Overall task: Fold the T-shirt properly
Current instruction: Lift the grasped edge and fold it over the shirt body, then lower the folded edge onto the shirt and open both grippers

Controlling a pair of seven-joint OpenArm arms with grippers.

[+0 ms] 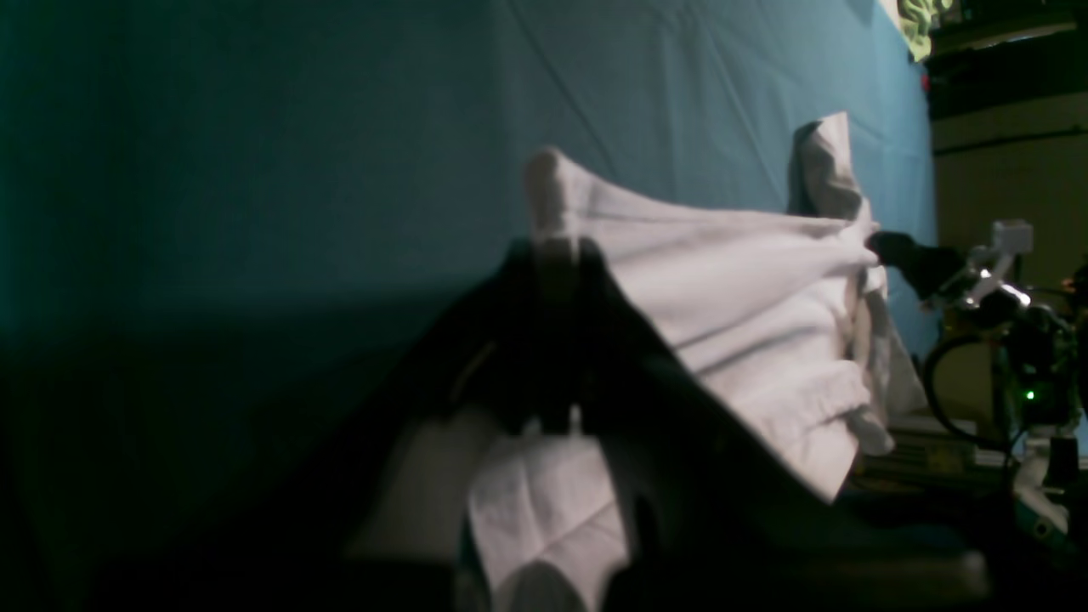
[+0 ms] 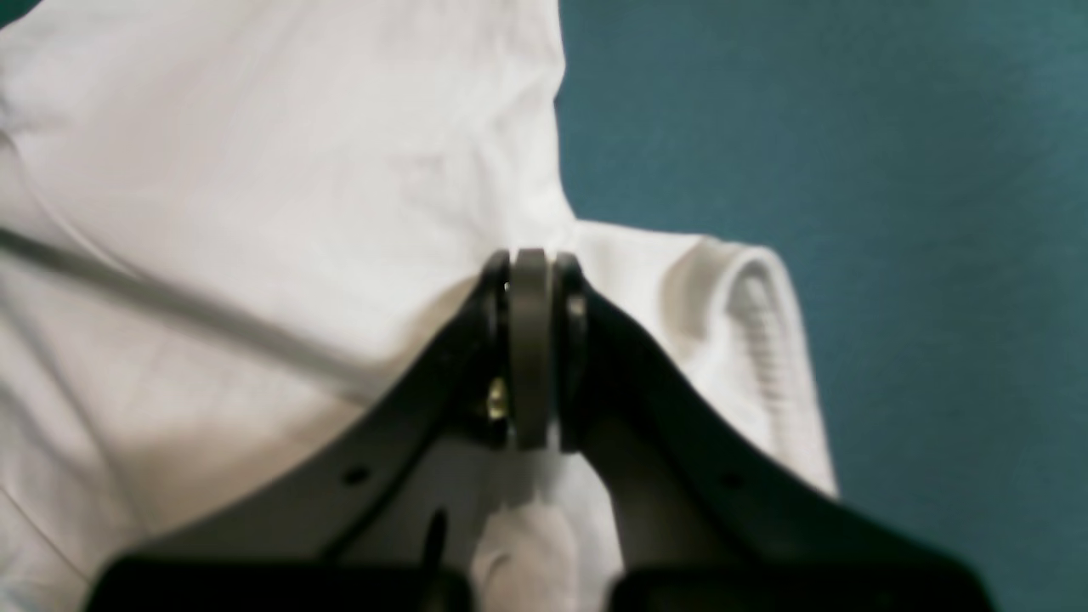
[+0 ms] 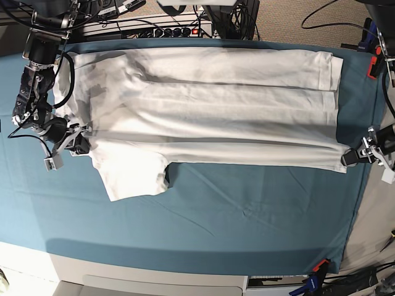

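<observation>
A loose sleeve lies nearest on the teal cloth (image 3: 247,216); behind it the white T-shirt (image 3: 203,105) stretches across, left gripper (image 3: 347,157) pinching its hem corner, right gripper (image 3: 85,143) clamped on its shoulder edge

No readable text, label, brand, number or sign shows in any of the views.
</observation>
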